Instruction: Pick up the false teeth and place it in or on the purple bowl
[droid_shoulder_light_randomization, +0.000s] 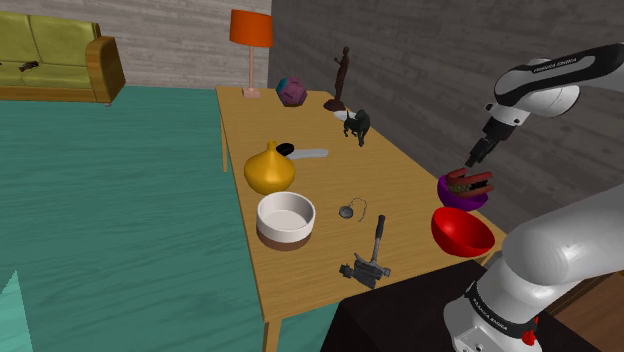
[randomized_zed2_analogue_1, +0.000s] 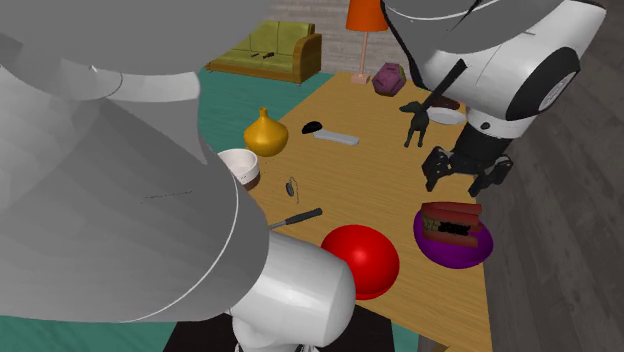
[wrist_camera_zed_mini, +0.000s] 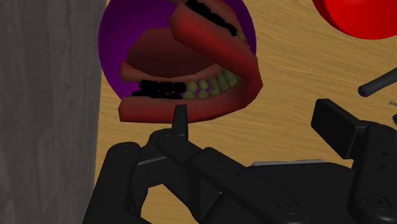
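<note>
Teeth (randomized_zed2_analogue_1: 450, 220) sit in the purple bowl (randomized_zed2_analogue_1: 455, 254) at the worktop (randomized_zed2_analogue_1: 370, 185) edge by the wall (wrist_camera_zed_mini: 44, 95), right under the gripper (randomized_zed2_analogue_1: 462, 182). Gripper's spread wide, empty, not touching em. Imo done, just lift away.

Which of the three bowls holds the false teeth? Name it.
The purple bowl: the dark red false teeth lie in it. The red bowl and the white bowl hold nothing.

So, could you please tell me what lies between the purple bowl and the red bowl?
Nothing: only a bare strip of table separates the purple bowl and the red bowl, as the second exterior view shows.
</note>
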